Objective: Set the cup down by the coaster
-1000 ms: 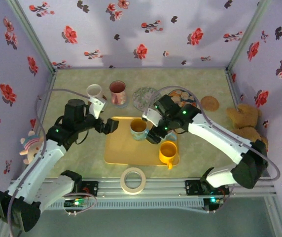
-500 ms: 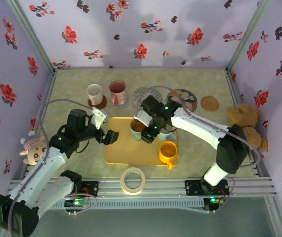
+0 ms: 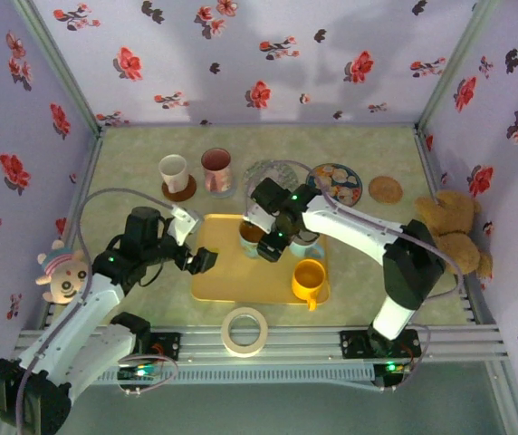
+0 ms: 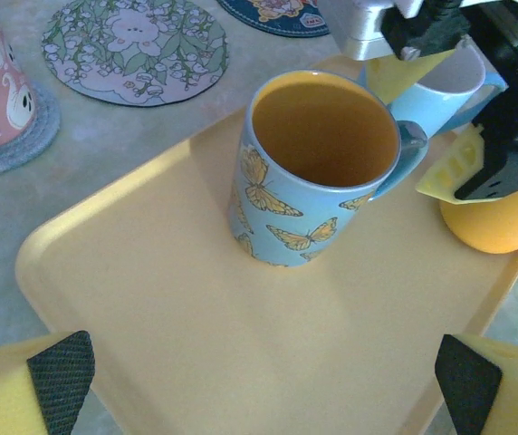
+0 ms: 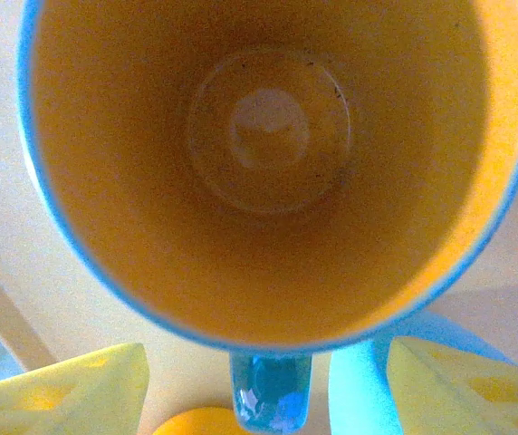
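The right gripper (image 3: 274, 243) has closed in over the butterfly mug (image 3: 253, 234), jaws spread astride its handle (image 5: 271, 399), so a grasp looks imminent; the left gripper (image 3: 201, 259) idles open.

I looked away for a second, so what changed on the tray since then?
The right gripper lowered, open above the butterfly mug; the left gripper drew back toward the bases, open. Nothing grasped. The orange mug and tray stayed put.
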